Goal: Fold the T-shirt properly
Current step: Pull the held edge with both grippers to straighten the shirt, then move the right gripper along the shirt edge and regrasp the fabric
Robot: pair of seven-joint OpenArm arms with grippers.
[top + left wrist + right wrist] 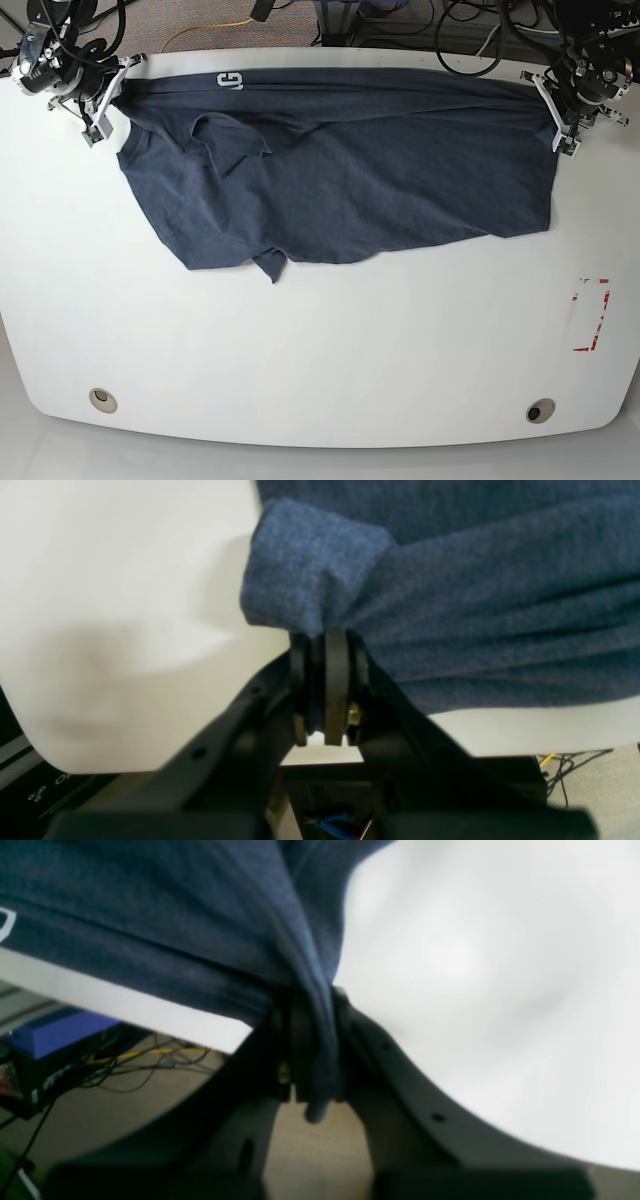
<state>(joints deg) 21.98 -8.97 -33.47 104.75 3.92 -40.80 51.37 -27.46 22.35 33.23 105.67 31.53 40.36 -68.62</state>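
Near edge of table [320, 420]: bare white top with two small round inserts near the front corners and a red mark toward the near right; no cloth reaches this part.

T-shirt [340, 180]: spread across the far half of the table, its near hem ragged, with a small flap hanging down near the left centre. A sleeve lies folded over on the left part. White lettering [229, 81] shows at the far edge.

Why it lies so: the far edge is drawn into a nearly straight line between the two claws, which I judge is meant to tension the cloth so it can be lifted or carried over for a fold.

Left gripper [327, 645]: at the far right corner in the base view, jaws pressed together on a bunched corner of blue fabric. The cloth rises from the pinch and runs off to the right in the wrist view.

Right gripper [312, 1005]: at the far left corner in the base view, jaws pinching a gathered strip of fabric, a tail of it poking out below the jaws.

Shirt against claws: the garment stretches between them and hangs toward the near side from both pinches.

Beyond the table: floor with cables [210, 30].
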